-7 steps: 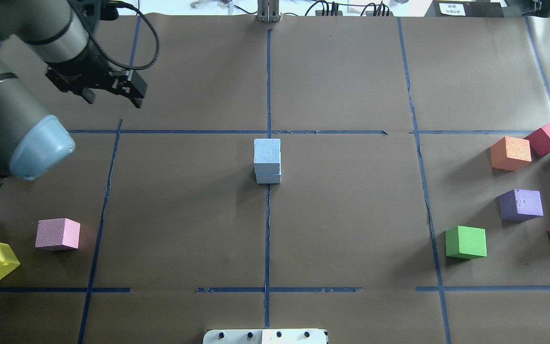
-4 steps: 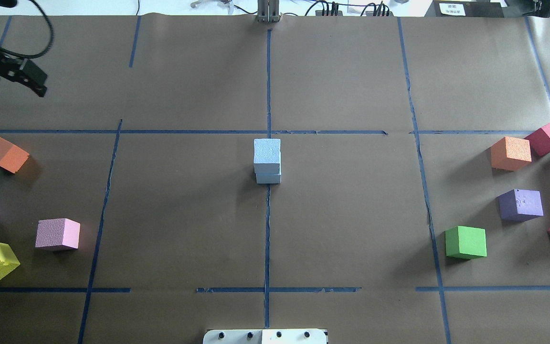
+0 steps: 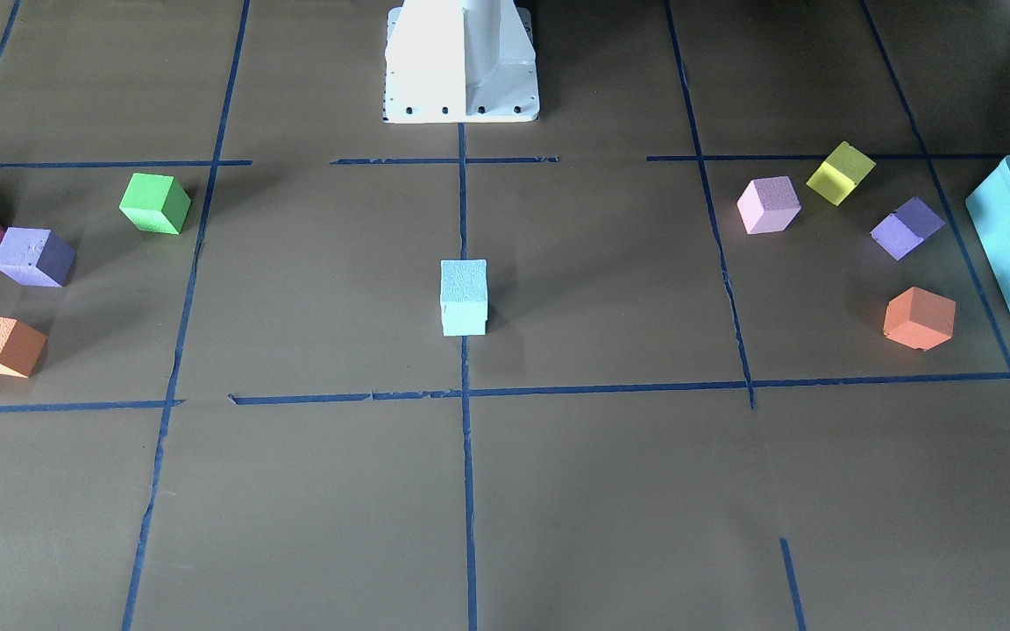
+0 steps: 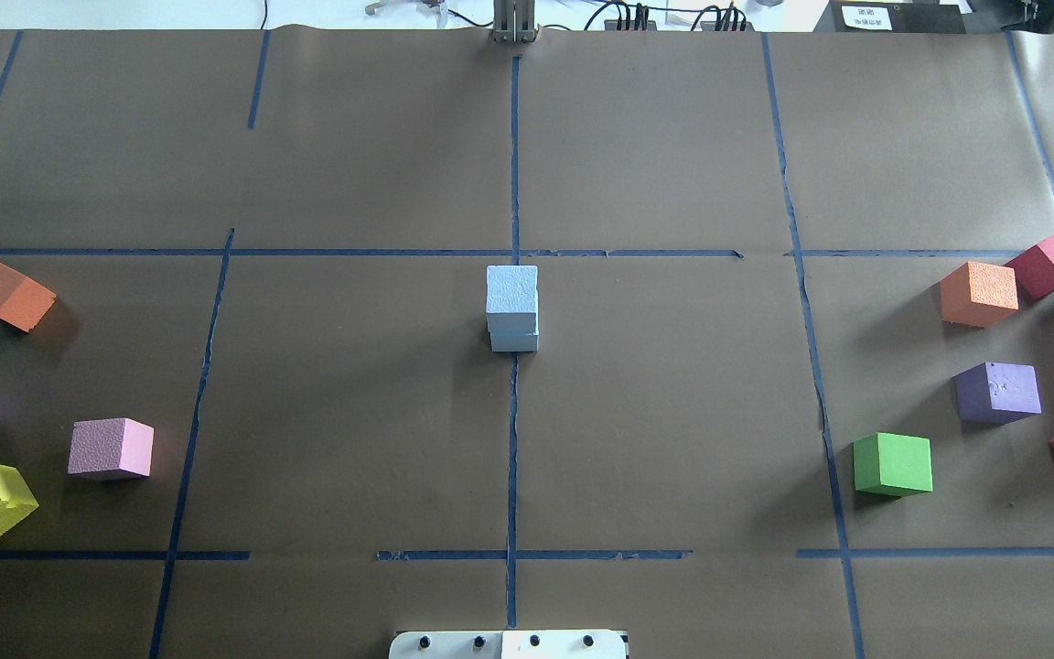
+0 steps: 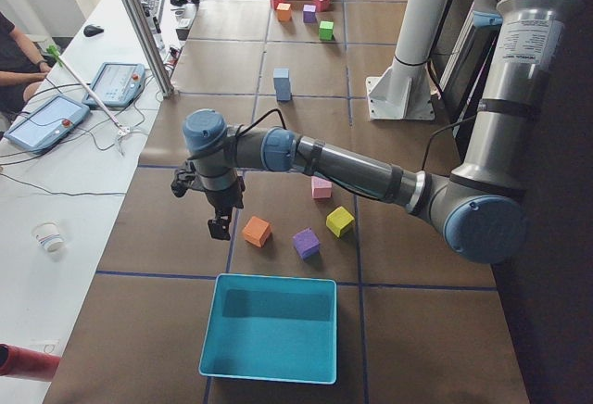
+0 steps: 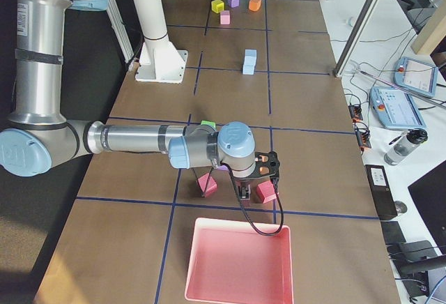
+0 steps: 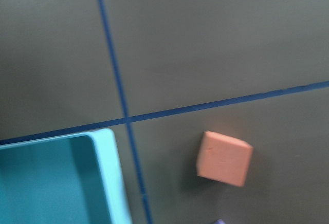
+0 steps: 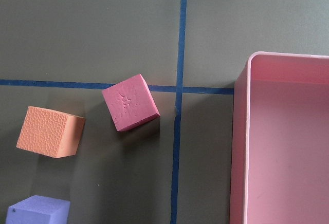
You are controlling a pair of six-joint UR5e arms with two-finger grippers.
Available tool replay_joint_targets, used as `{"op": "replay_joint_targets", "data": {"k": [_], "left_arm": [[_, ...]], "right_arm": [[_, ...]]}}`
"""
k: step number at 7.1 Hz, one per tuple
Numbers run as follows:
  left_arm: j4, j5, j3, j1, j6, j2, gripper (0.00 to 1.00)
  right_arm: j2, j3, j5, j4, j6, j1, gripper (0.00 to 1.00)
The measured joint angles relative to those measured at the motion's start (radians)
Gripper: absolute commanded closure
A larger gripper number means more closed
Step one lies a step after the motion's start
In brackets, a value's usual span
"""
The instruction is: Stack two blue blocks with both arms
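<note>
The two blue blocks stand stacked at the table's centre, on the middle tape line. The rough-textured one (image 4: 511, 295) sits on the smoother one (image 4: 514, 342), its edges slightly offset. The stack also shows in the front view (image 3: 464, 298) and both side views (image 5: 282, 84) (image 6: 249, 61). No gripper touches it. My left gripper (image 5: 219, 229) hangs over the table's left end, beside an orange cube (image 5: 257, 231). My right gripper (image 6: 245, 194) hangs over the right end, between two dark pink cubes. I cannot tell whether either is open or shut.
A teal box (image 5: 269, 330) sits at the left end with several coloured cubes near it, among them the orange one (image 7: 224, 158). A pink tray (image 6: 240, 262) and several more cubes (image 8: 130, 102) sit at the right end. The white pedestal (image 3: 461, 61) stands at the robot side.
My left arm has swung away to the left and out of the overhead view, uncovering the orange cube on the left. The blue stack has not moved.
</note>
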Motion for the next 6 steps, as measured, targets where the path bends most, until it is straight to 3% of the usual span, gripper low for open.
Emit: {"op": "replay_joint_targets", "data": {"k": [2,6], "left_arm": [[-0.107,-0.034,0.133,-0.055,0.080,0.043,0.00],[-0.146,-0.042,0.142,-0.072,0.046,0.115,0.00]], "right_arm": [[0.004,0.002,0.006,-0.051,0.001,-0.003,0.00],[0.012,0.009,0.014,-0.102,0.001,-0.007,0.00]]}}
